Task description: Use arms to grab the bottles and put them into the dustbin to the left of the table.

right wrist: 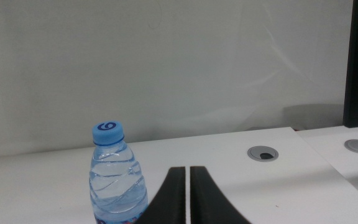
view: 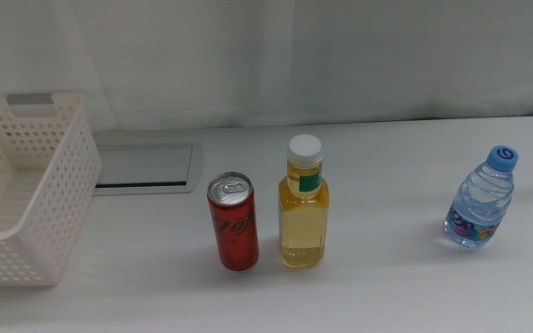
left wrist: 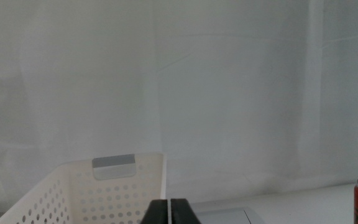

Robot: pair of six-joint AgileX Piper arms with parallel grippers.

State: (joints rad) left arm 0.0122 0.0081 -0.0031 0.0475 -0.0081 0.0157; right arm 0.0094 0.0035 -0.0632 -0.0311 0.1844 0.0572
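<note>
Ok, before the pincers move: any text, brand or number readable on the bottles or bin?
Red can: dark script down its side, too blurred to read.
Yellow-liquid bottle: no readable text.
Water bottle: swirl mark on the blue cap, band print too small to read.
Dustbin: none.

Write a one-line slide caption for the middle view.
Red can, yellow-liquid bottle and blue-capped water bottle stand upright on the white table; white perforated dustbin at left; no arms visible.

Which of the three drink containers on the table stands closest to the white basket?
The slim red can. It stands nearest the white perforated basket; the yellow-liquid bottle is just beyond it, and the blue-capped water bottle stands farthest away.
</note>
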